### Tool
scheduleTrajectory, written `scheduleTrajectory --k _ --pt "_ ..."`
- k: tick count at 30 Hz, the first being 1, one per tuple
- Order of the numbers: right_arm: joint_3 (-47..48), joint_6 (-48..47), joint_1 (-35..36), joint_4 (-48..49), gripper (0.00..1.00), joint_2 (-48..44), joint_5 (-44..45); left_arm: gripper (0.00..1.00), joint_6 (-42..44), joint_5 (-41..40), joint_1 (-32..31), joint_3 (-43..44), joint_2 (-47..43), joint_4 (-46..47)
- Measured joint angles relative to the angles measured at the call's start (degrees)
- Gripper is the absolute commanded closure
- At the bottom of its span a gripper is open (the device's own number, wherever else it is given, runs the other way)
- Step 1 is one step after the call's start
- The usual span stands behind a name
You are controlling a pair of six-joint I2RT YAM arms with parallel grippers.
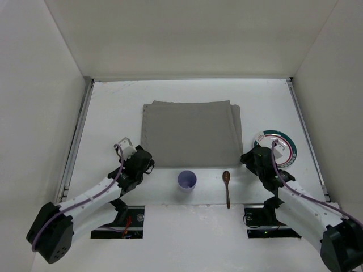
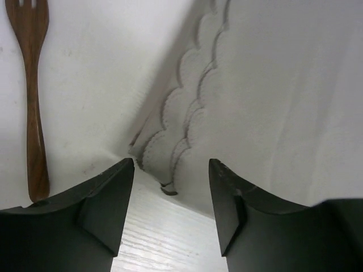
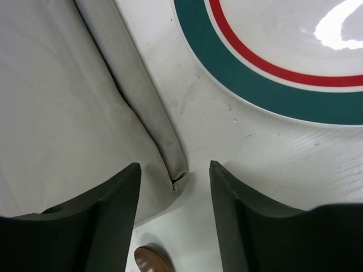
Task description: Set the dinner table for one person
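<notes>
Dinner table (image 1: pixel 113 107): white surface filling the overhead view. It carries a grey placemat (image 1: pixel 190 133) at centre and a plate (image 1: pixel 283 143) with green and red rings to the placemat's right. A lilac cup (image 1: pixel 187 180) and a wooden spoon (image 1: pixel 227 187) sit near the front edge. Left gripper (image 2: pixel 170 167): jaws parted and holding nothing, above the placemat's scalloped near-left corner; contact with the cloth cannot be told. A wooden fork (image 2: pixel 31 102) lies on the table beside that corner. Right gripper (image 3: pixel 174 167): jaws likewise parted and empty, above the placemat's folded near-right corner, with the plate's rim close by and the spoon's bowl near one finger.
</notes>
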Motion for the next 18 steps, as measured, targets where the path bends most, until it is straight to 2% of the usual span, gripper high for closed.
scheduleTrajectory --k 5,8,13,18 --pt "2.1 -2.3 -0.8 -1.5 0.36 -1.7 1.2 0.38 2.3 -4.3 -3.4 0.3 -10.5 -1.0" --pt "3.9 -3.0 -2.1 -2.0 0.34 -3.5 2.1 0.36 4.6 -7.8 -6.2 1.3 -12.8 0.1" --pt "4.3 -2.9 -8.2 -3.1 0.35 -6.1 3.2 0.36 9.4 -9.6 -8.2 1.5 -8.9 9.7" --pt "5.0 -1.9 -17.1 -5.4 0.37 -2.1 4.1 0.36 14.4 -6.3 -8.0 1.4 -0.4 19.6"
